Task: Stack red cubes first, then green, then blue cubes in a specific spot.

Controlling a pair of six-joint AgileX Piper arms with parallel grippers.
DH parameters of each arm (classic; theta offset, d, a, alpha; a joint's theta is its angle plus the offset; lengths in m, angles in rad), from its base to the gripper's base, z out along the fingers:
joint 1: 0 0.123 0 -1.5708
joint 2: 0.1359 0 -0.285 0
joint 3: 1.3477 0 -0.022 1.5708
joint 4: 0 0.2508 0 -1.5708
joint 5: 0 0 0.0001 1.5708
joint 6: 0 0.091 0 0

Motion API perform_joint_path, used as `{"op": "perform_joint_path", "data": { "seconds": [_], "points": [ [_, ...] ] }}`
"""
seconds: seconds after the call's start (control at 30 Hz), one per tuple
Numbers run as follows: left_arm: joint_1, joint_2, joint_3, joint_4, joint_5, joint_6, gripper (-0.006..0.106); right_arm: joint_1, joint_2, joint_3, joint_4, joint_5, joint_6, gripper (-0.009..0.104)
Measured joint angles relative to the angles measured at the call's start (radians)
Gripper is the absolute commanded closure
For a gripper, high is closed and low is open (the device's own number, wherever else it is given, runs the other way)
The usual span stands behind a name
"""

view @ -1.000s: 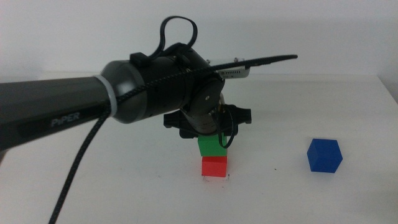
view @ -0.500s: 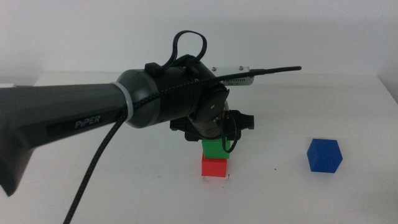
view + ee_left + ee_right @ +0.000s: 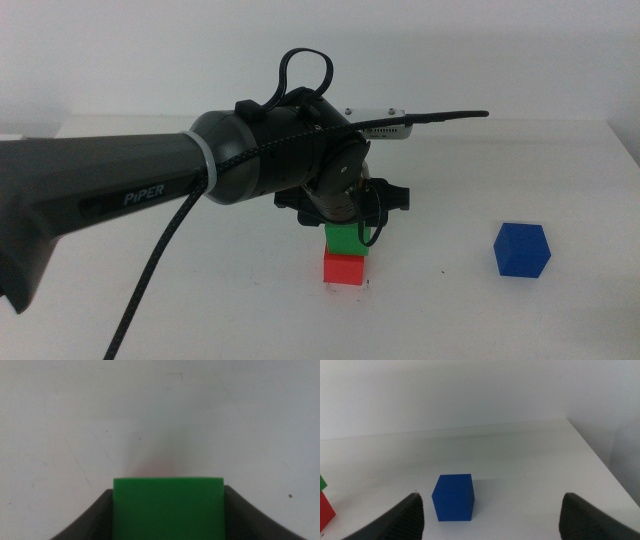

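In the middle view the red cube stands on the white table with tiny dark specks at its base corners. The green cube rests on top of it, roughly square to it. My left gripper comes in from the left and is shut on the green cube, with a jaw against each side. The blue cube sits alone to the right. My right gripper is open and empty, well above the table, facing the blue cube from a short way off. It is out of the middle view.
The left arm's thick dark body and its cable span the left half of the middle view above the table. The table's right edge lies beyond the blue cube. The red cube shows at the edge of the right wrist view.
The left arm has shifted slightly to the right with the green cube, then held still over the last half second. The red and blue cubes have not moved.
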Motion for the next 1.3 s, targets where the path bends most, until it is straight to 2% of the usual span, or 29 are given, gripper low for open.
{"op": "perform_joint_path", "data": {
  "seconds": [0.13, 0.17, 0.4, 0.7, 0.83, 0.87, 1.03, 1.3],
  "points": [
    [0.0, 0.0, -0.002, -0.003, 0.004, 0.002, 0.043, 0.0, 0.0, 0.0, 0.0, 0.0, 0.0, 0.002],
    [0.0, 0.0, -0.002, -0.005, 0.006, 0.002, 0.033, 0.0, 0.0, 0.0, 0.0, 0.0, 0.0, 0.002],
    [0.0, 0.019, 0.005, -0.034, 0.062, 0.017, 0.01, 0.0, 0.0, 0.0, 0.0, 0.0, 0.0, 0.002],
    [0.0, -0.079, 0.009, -0.048, 0.094, 0.098, 0.007, 0.0, 0.0, 0.0, 0.0, 0.0, 0.0, 0.002],
    [0.0, -0.282, 0.009, -0.073, 0.127, 0.218, 0.007, 0.0, 0.0, 0.0, 0.0, 0.0, 0.0, 0.002],
    [0.0, -0.412, 0.009, -0.085, 0.154, 0.334, 0.007, 0.0, 0.0, 0.0, 0.0, 0.0, 0.0, 0.002],
    [0.0, -0.728, 0.023, -0.146, 0.271, 0.546, 0.007, 0.0, 0.0, 0.0, 0.0, 0.0, 0.0, 0.002],
    [0.0, -1.118, 0.186, -0.2, 0.317, 0.614, 0.007, 0.0, 0.0, 0.0, 0.0, 0.0, 0.0, 0.002]
  ]
}}
